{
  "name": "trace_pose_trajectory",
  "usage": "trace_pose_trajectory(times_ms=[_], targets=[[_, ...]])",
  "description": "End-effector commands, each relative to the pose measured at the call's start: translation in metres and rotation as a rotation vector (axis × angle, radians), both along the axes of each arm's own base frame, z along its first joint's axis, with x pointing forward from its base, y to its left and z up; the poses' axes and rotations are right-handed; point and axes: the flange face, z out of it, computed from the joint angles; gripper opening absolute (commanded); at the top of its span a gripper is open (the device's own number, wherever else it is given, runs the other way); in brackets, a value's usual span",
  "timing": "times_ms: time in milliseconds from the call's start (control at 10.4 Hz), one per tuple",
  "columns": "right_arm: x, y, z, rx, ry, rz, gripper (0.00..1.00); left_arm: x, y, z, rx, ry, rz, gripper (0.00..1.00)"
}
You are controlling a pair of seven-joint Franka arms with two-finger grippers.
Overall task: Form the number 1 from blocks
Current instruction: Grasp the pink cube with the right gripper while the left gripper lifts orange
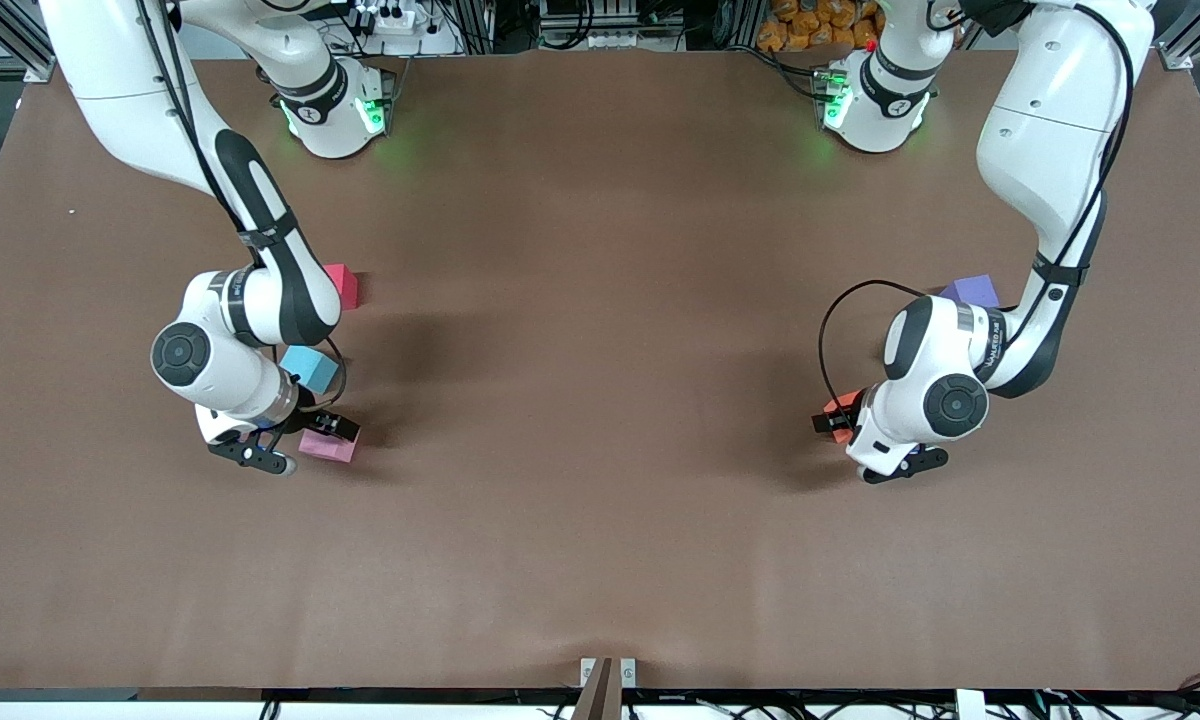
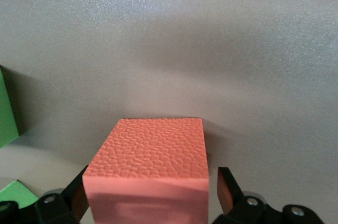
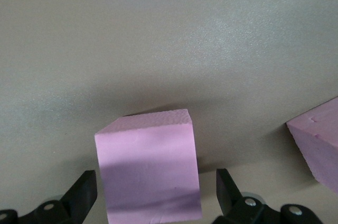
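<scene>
I log: left pincer (image 2: pixel 153 203) apart, straddling orange block (image 2: pixel 148 174), mostly hidden from front; right pincer (image 3: pixel 153 203) apart around pink block (image 3: pixel 148 166); green block (image 2: pixel 6 113) cut off.

A red cube (image 1: pixel 343 285), light blue cube (image 1: pixel 310 368) and pink cube (image 1: pixel 328 446) lay flat near the bench's right-arm end; an orange cube (image 1: pixel 842 411) and green cubes (image 2: pixel 6 113) sat toward the left-arm end.
</scene>
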Motion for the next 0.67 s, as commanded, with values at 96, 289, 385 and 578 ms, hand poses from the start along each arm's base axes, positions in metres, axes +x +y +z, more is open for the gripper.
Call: trace_pose_trajectory(times_ms=[96,289,385,578], targets=[[0.008,0.008,-0.008,0.0,-0.002,-0.011,0.88,0.011,0.009,0.079,0.038,-0.071,0.013,1.0],[0.009,0.005,-0.01,-0.006,-0.002,-0.013,0.7,0.009,0.026,0.104,0.053,-0.044,0.016,1.0],[0.009,0.005,-0.01,-0.007,-0.002,-0.013,0.65,0.01,0.038,0.1,0.06,-0.036,0.026,1.0],[0.01,0.003,-0.01,-0.008,-0.002,-0.016,0.6,0.002,0.072,0.078,0.246,0.043,-0.077,1.0]])
